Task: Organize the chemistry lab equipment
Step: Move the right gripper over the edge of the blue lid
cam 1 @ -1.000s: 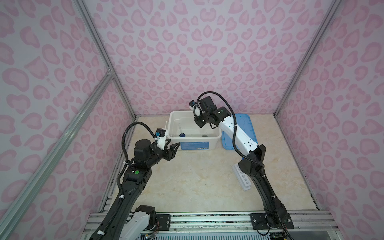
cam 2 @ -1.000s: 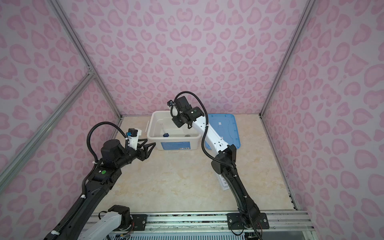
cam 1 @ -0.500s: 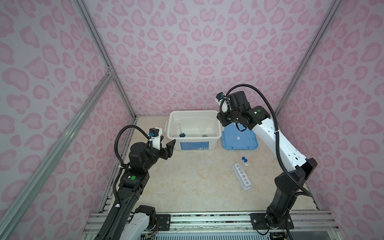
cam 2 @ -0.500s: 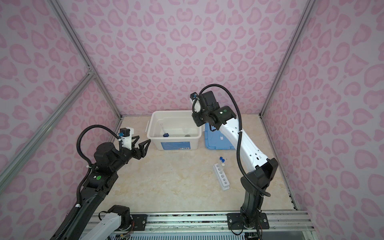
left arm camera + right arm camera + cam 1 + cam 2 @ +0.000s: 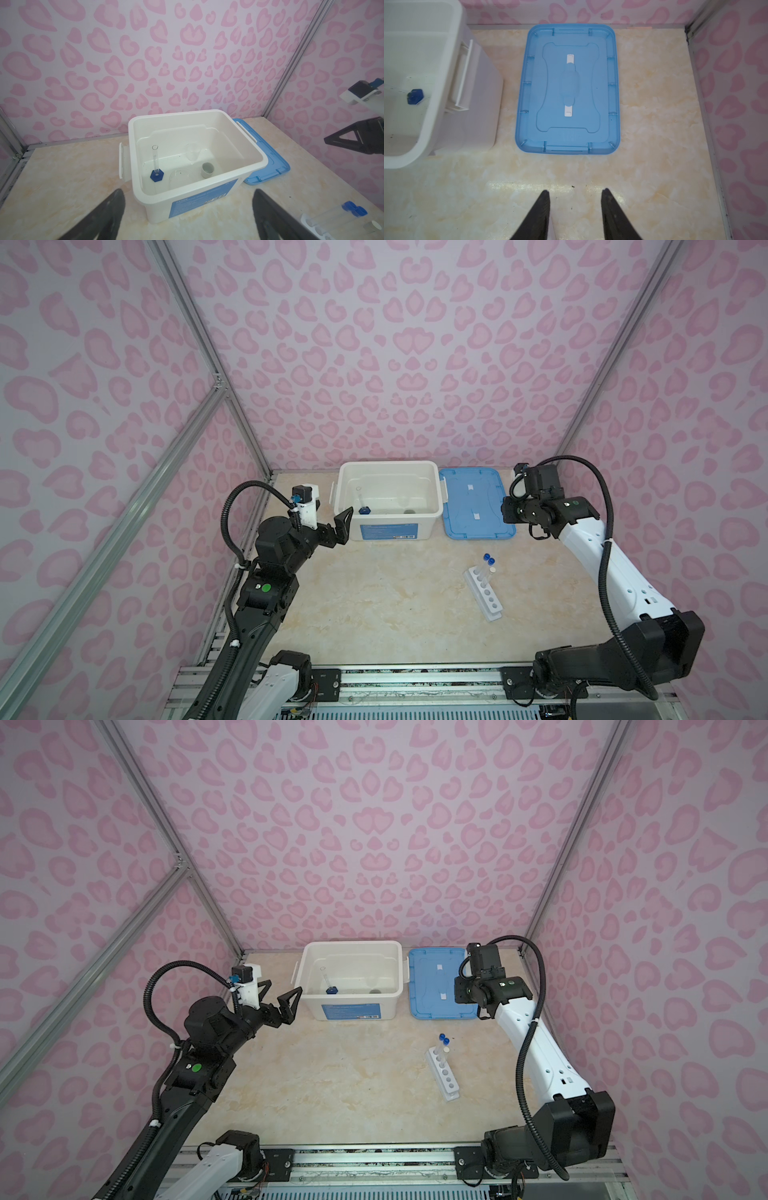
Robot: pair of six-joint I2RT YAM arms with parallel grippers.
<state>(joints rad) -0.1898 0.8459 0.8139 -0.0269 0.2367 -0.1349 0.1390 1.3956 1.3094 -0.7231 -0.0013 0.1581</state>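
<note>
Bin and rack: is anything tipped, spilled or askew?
Nothing is tipped or spilled. In the bin, the cylinder, white cup and dish sit upright. Only the rack looks off: it lies diagonal to the bin, its tubes bunched at its far end.

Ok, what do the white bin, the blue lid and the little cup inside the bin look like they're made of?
The white bin: likely moulded plastic, opaque, smooth with a soft sheen on its walls. The blue lid: plastic too, translucent, since its handle shows faintly through. The little cup: matte white and thick-walled, ceramic or plastic, can't tell which.
</note>
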